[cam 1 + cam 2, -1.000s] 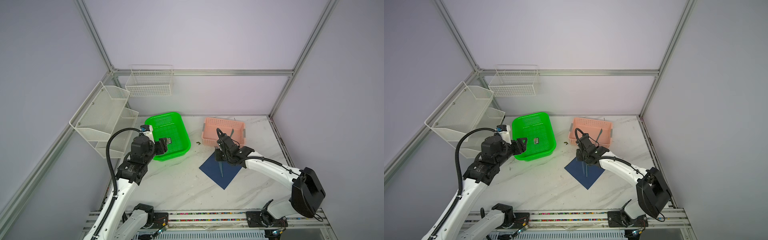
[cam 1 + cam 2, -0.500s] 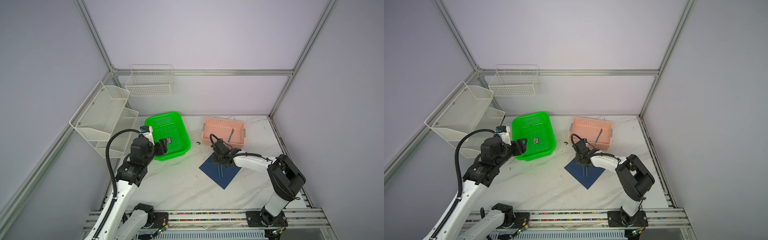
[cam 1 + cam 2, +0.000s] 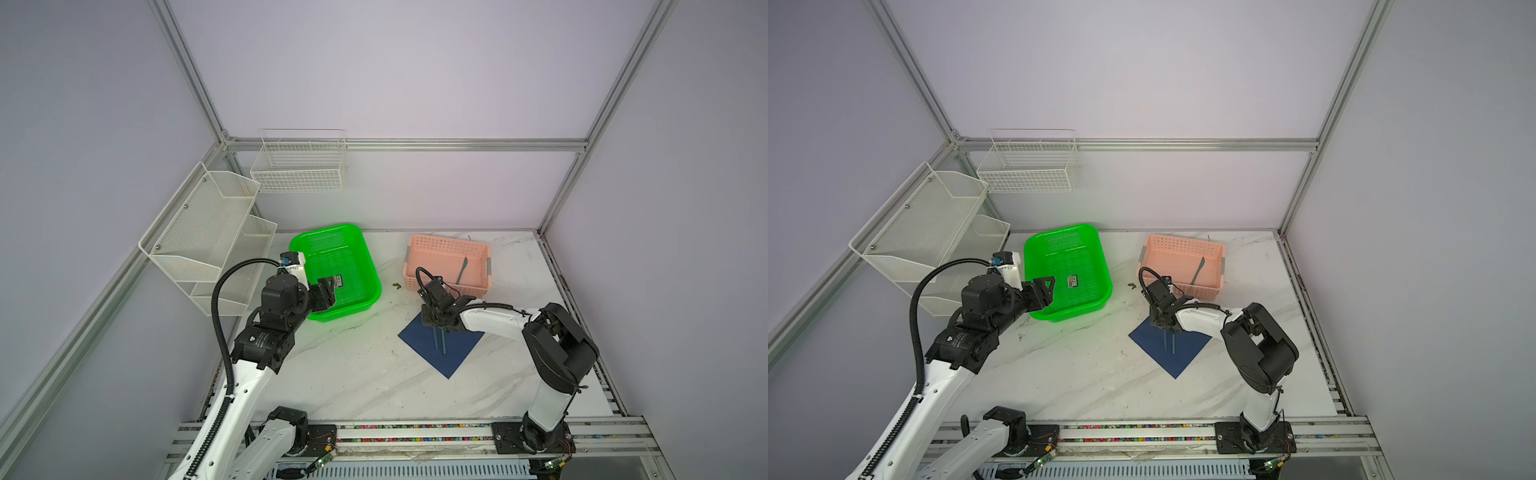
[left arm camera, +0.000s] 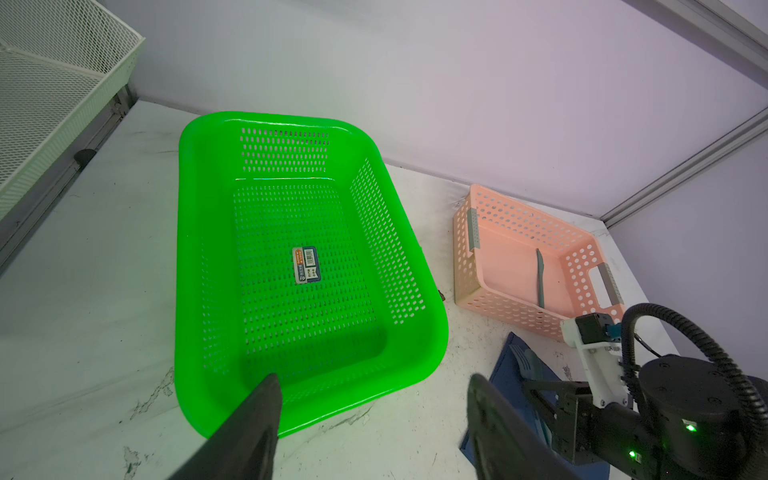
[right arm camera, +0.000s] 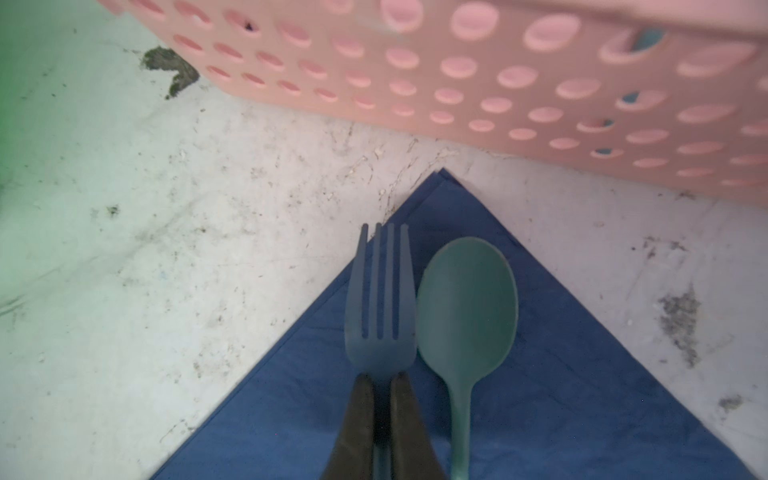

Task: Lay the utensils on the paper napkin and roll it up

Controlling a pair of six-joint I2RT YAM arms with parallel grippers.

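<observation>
The navy paper napkin lies as a diamond in front of the pink basket. My right gripper is shut on the neck of the teal fork, held low over the napkin's far corner. The spoon lies on the napkin right beside the fork. Another teal utensil rests inside the pink basket. My left gripper hangs open and holds nothing, at the near rim of the green basket.
The green basket holds only a small printed label. White wire racks hang on the left wall and a wire basket on the back wall. A small dark scrap lies between the two baskets.
The right gripper has come down and slightly left with the fork, closer to the napkin, and its arm has folded inward. The left arm has stayed put.
</observation>
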